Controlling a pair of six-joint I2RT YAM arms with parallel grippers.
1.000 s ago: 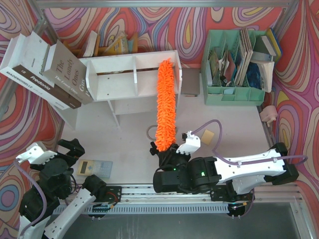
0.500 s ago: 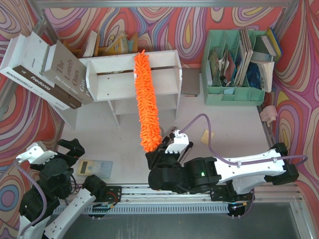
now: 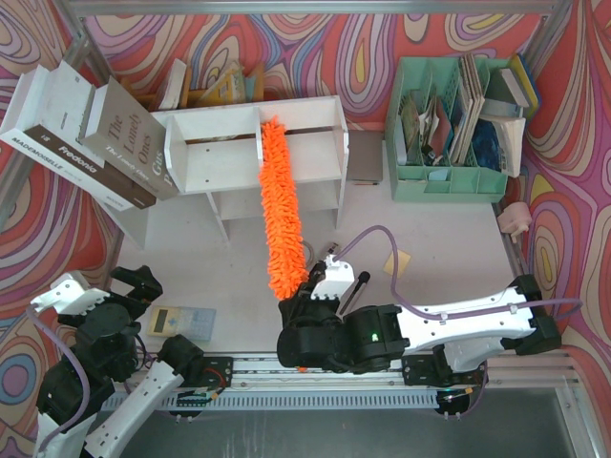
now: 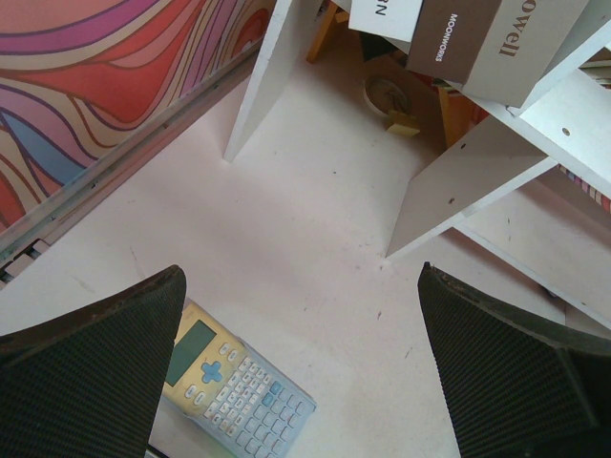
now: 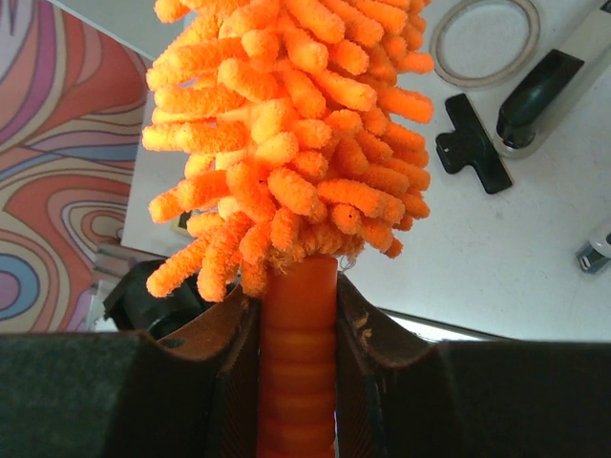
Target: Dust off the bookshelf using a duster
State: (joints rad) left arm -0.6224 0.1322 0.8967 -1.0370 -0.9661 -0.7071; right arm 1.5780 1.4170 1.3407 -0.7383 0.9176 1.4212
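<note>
The duster has swung left along the bookshelf - from the right bay to the divider - so the sweep looks well underway. Its long axis runs near-to-far, fluffy tip on the shelf, handle toward the bases. The right gripper is clamped on the handle; the left gripper gapes wide, empty, above a calculator.

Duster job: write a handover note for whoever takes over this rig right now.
Right hand: shut on the duster handle.
Left hand: open, empty, over the table near the calculator.
Duster head lies up the bookshelf front, tip at the top board by the divider.
Done: duster picked up, brought to the shelf.
Left: sweep the boards and tiers; how much is already dusted does not show.
</note>
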